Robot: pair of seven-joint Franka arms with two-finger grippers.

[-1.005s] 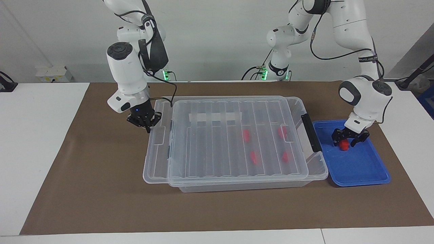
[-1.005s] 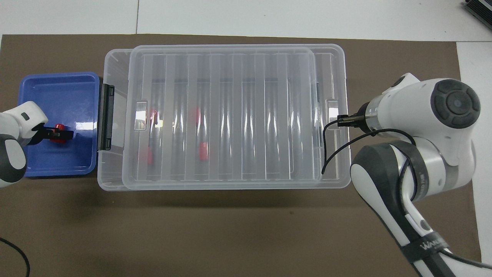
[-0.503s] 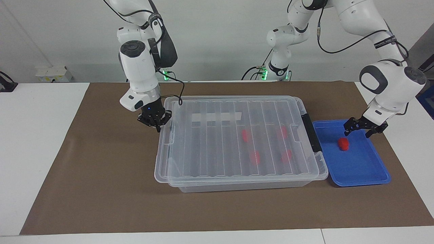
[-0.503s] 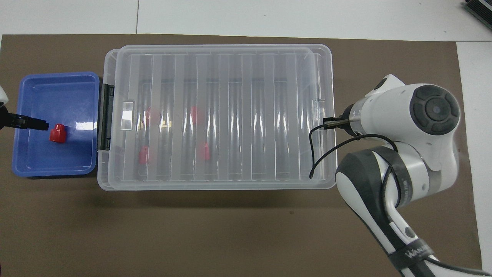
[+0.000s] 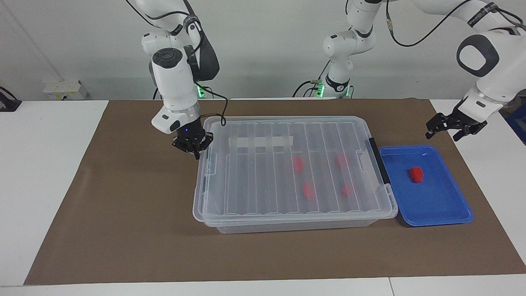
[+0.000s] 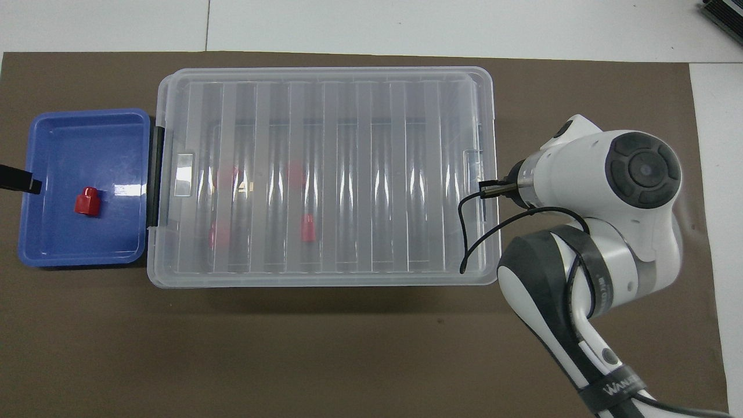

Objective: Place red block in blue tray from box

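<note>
One red block (image 5: pixel 416 174) lies in the blue tray (image 5: pixel 435 207), apart from both grippers; it also shows in the overhead view (image 6: pixel 87 201) in the tray (image 6: pixel 87 130). The clear box (image 5: pixel 287 224) has its ribbed lid (image 5: pixel 267 181) squarely on it. Several more red blocks (image 5: pixel 308 191) show through the lid. My left gripper (image 5: pixel 452 130) is open and empty, raised high over the tray. My right gripper (image 5: pixel 195 153) is shut on the lid's end rim at the right arm's end of the box.
The box's black handle bar (image 5: pixel 378 160) sits right next to the blue tray. A brown mat (image 5: pixel 123 213) covers the table under everything. The right arm's wrist and cable (image 6: pixel 609 191) hang over the box's end.
My left gripper opened, left the red block in the tray, then rose almost straight up. My right gripper slid the lid toward the left arm's end until it covers the box.
</note>
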